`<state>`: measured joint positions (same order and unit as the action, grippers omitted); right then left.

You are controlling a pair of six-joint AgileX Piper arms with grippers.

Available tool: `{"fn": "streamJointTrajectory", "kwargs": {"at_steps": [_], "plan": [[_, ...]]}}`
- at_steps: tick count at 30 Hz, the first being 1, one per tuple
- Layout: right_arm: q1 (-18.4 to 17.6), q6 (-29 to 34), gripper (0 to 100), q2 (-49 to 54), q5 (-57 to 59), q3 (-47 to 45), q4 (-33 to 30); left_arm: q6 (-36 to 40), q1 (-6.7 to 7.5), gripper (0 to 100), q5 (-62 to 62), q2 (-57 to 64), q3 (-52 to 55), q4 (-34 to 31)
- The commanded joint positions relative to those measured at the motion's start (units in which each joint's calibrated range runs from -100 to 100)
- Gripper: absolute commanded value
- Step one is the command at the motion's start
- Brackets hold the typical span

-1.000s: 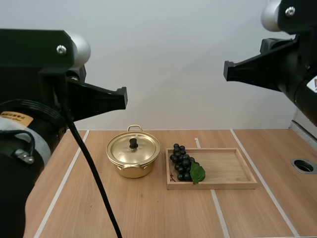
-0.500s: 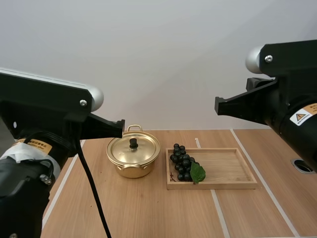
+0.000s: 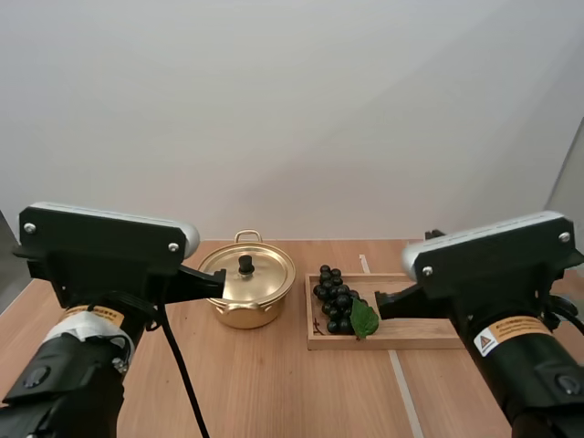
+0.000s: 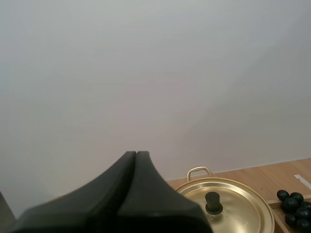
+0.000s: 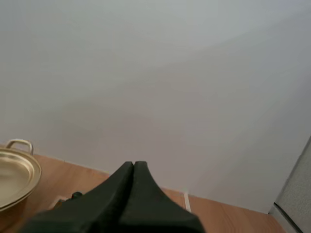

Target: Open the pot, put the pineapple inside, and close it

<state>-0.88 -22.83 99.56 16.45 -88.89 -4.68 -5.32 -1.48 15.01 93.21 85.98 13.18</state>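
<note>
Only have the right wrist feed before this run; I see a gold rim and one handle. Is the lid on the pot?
Observer: Yes. In the high view the lid sits flat on the pot, with its black knob up.
Operator: Where's the fruit?
Observer: The fruit is a bunch of grapes. It lies in the wooden tray, at the end nearest the pot.
Operator: State of the other arm?
Observer: In the left wrist view the left gripper is shut on nothing. Its fingers lie together as one wedge, and the pot is just ahead of it.
</note>
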Motion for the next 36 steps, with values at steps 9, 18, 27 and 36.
{"fn": "streamJointTrajectory", "kwargs": {"at_steps": [9,18,27,36], "plan": [[2.21,-0.36,0,0.44,14.93,-2.86,-1.2,1.39,1.31,0,-1.96,6.79,11.69,0.3],[5.06,-0.36,0,0.44,10.98,-5.8,5.64,1.47,1.48,0,3.63,6.79,12.97,0.3],[5.06,0.86,0,0.44,21.96,-7.43,6.29,1.47,1.43,0,15.81,6.79,12.97,-0.14],[5.06,0.53,0,0.44,18.32,-11.11,5.82,2.96,1.09,0,16.35,6.79,14.02,-1.26]]}}
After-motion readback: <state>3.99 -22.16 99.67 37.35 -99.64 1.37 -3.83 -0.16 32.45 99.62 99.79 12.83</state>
